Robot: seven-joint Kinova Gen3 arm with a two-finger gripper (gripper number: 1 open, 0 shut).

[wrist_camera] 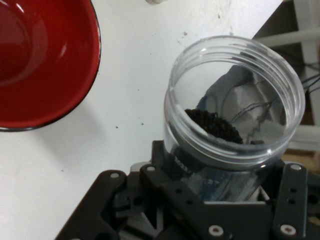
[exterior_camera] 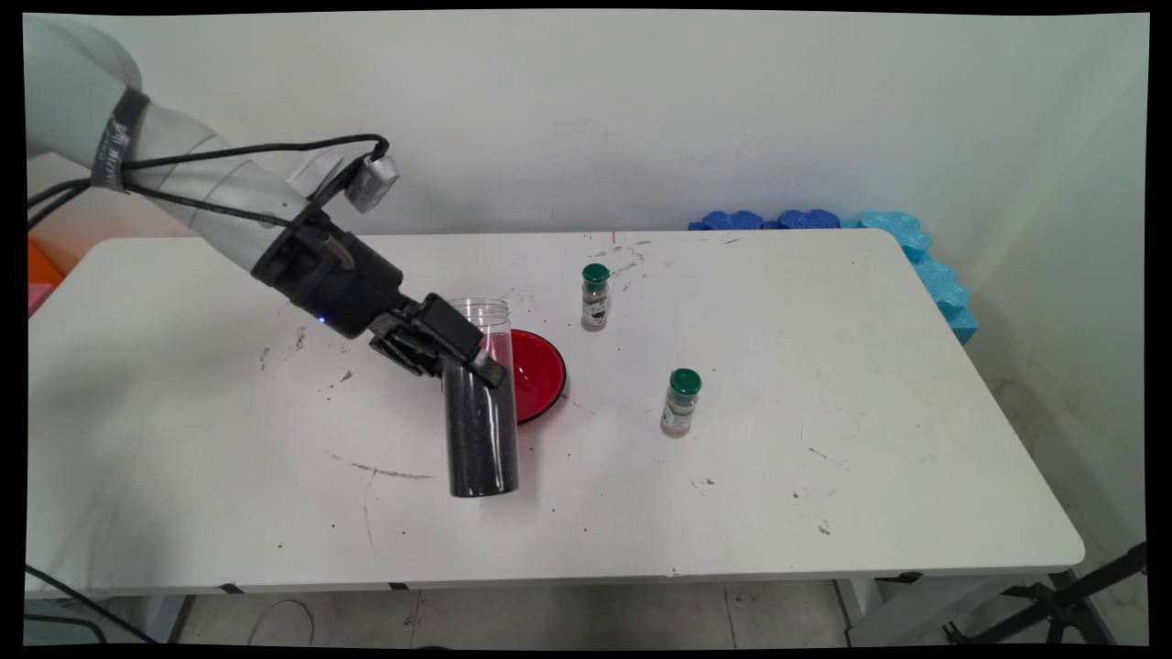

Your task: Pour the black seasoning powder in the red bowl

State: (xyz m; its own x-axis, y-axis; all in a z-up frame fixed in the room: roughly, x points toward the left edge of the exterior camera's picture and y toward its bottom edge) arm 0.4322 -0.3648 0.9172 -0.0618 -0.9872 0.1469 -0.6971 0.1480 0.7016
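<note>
Main view: gripper (exterior_camera: 455,352) clasps clear jar (exterior_camera: 481,430), label unreadable, beside red bowl (exterior_camera: 538,373)

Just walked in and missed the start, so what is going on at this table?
The Kinova arm's gripper is shut on a clear plastic jar, lidless and largely filled with dark granules, held tilted above the white table. Close behind it sits a red bowl, which looks empty in the hand view. Two green-capped spice bottles stand apart to the right.
</note>
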